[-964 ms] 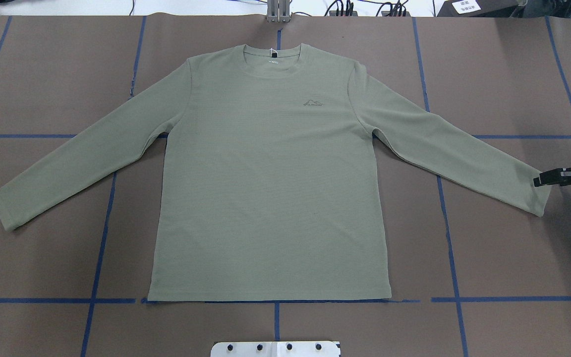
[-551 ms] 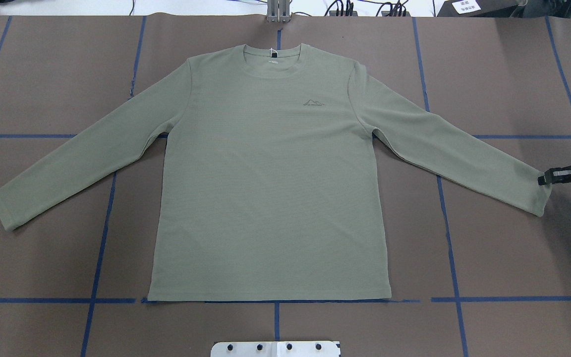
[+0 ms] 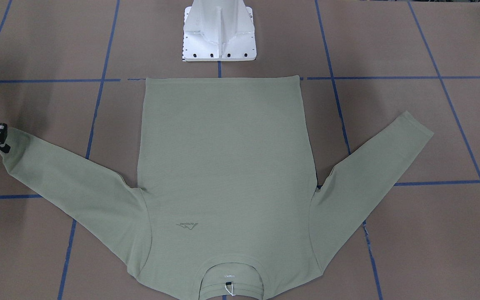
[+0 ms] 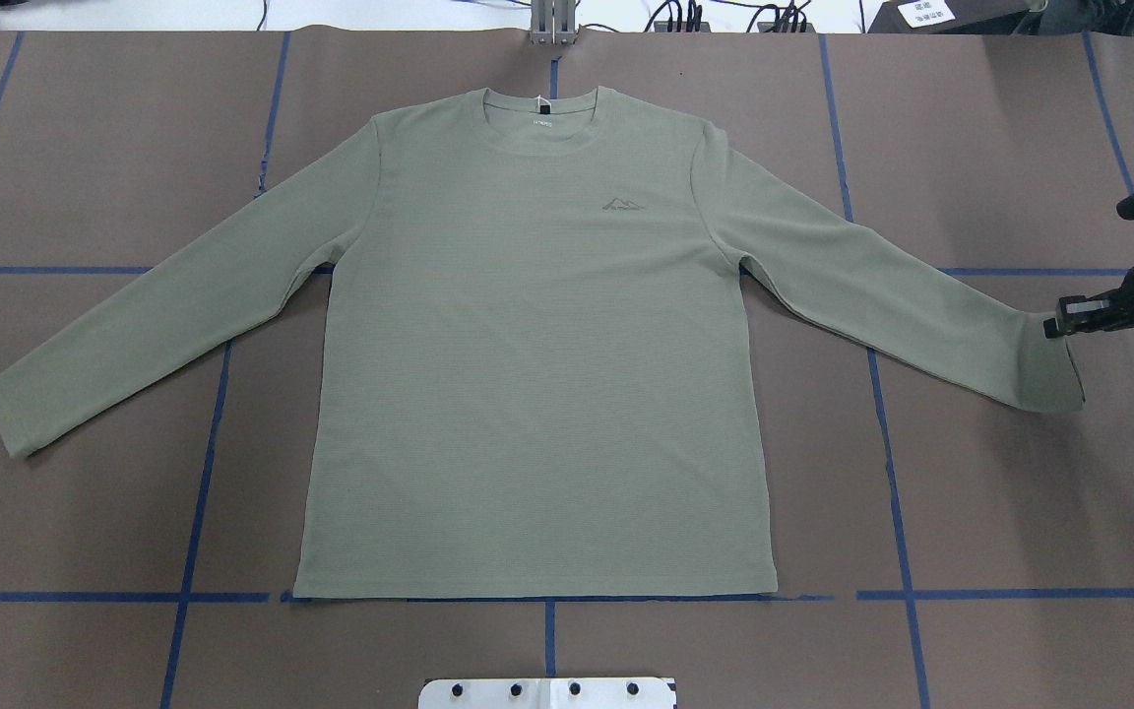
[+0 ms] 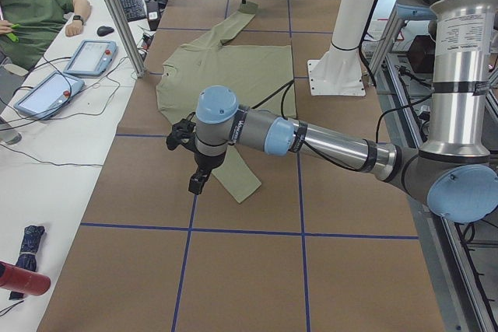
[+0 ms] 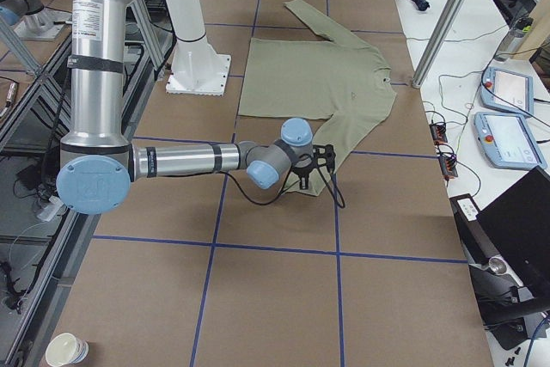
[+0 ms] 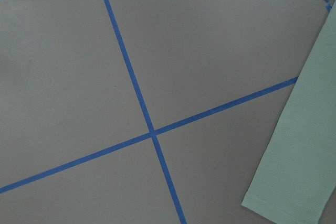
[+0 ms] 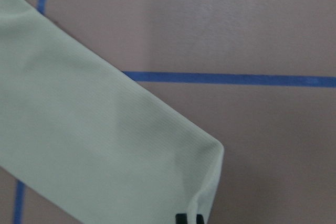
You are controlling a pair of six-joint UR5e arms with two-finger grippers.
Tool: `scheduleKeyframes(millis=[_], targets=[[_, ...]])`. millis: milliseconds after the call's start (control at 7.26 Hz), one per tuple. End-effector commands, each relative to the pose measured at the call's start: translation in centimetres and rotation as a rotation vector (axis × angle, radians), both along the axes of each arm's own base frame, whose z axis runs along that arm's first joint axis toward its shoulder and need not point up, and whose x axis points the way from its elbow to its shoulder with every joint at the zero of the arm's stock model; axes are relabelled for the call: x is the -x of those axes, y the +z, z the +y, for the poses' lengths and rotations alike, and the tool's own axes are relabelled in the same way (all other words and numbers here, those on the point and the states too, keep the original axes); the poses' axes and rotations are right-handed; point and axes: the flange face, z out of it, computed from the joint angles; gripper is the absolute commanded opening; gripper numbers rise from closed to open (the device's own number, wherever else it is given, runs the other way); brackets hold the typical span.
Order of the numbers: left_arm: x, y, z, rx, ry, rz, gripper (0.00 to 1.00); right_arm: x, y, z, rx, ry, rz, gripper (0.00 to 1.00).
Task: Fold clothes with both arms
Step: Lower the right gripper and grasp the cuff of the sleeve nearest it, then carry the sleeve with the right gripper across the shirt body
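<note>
Right jaws clamped on the sage shirt's (image 4: 528, 394) cuff (image 4: 1064, 379), so best lift clear and sweep it flat across the chest (image 4: 528, 246); left jaws empty, though whether open or closed, can't tell.

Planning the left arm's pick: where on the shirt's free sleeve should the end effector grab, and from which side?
Take the cuff of the shirt, at its end edge. Come in from the robot's left, in line with the sleeve: it lies flat and straight, with bare table past the cuff. The right end effector has the opposite cuff likewise.
</note>
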Motion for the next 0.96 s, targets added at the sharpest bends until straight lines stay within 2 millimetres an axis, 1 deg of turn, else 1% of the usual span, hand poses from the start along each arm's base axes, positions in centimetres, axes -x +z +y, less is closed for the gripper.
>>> scheduleKeyframes(millis=[0, 138, 275, 413, 551, 689, 826], targets=[[-0.1, -0.1, 0.0, -0.001, 0.002, 0.007, 1.0, 2.2, -14.8, -3.5, 0.05, 0.02, 0.077, 0.0], [-0.1, -0.1, 0.0, -0.003, 0.002, 0.007, 1.0, 4.4, -21.6, -5.7, 0.061, 0.01, 0.092, 0.0], [-0.1, -0.1, 0.0, -0.002, 0.001, 0.008, 1.0, 6.8, -27.7, -7.1, 0.081, 0.016, 0.155, 0.0], [-0.1, -0.1, -0.1, 0.0, 0.001, 0.008, 1.0, 9.1, -32.2, -8.3, 0.049, 0.042, 0.197, 0.0], [-0.1, -0.1, 0.0, -0.001, 0.002, 0.007, 1.0, 12.8, -35.9, -10.1, 0.074, 0.095, 0.195, 0.0], [-0.1, -0.1, 0.0, 0.0, 0.006, 0.019, 1.0, 17.9, -40.3, -12.4, 0.061, 0.148, 0.237, 0.0], [-0.2, -0.1, 0.0, 0.001, 0.005, 0.021, 1.0, 24.7, -46.1, -14.8, 0.077, 0.195, 0.268, 0.0]])
